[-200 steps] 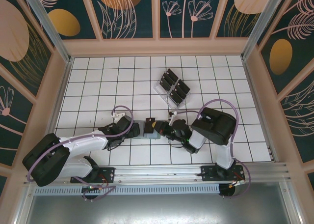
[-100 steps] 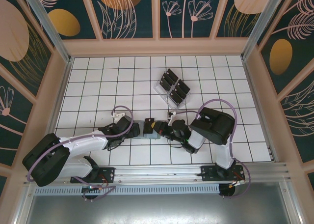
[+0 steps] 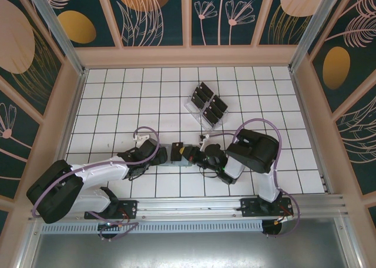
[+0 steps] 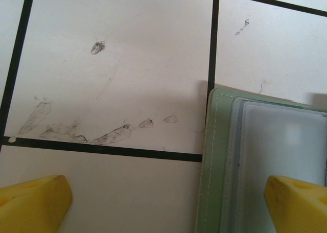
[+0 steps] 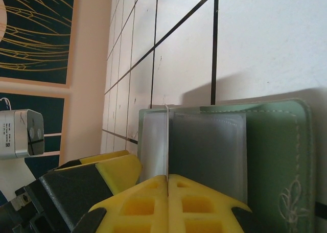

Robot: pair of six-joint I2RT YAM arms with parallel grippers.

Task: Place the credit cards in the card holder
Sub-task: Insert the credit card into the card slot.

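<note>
Right claw (image 5: 168,179): yellow jaws pinched together on a small black rectangular credit card (image 3: 178,148). From the wrist it shows edge-on, a thin pale line rising out of the fingertips. The card is held tilted, broad face up, over the flat, soft grey-green card holder (image 5: 276,156), near the mouth of its clear inner pockets (image 5: 204,151). Cannot tell whether the edge has entered a slot.

Left claw (image 4: 163,194): jaws spread wide, holding nothing, low over the table. One yellow fingertip is above the holder's stitched end, the other above bare tile. Touching or just clear, cannot tell.

Handling, as I judge it: the card is light, stiff and slick, and is best held by one short edge with the leading edge free. The holder looks limp and light, likely to slide on the white tiled table (image 4: 117,64) when pushed, so it wants pinning flat.

Containers: the pockets are frosted, and I cannot tell if a card sits inside. The clear plastic slotted rack (image 3: 189,107), well apart toward the back wall, holds several more black cards (image 3: 210,106) tilted in two rows.
</note>
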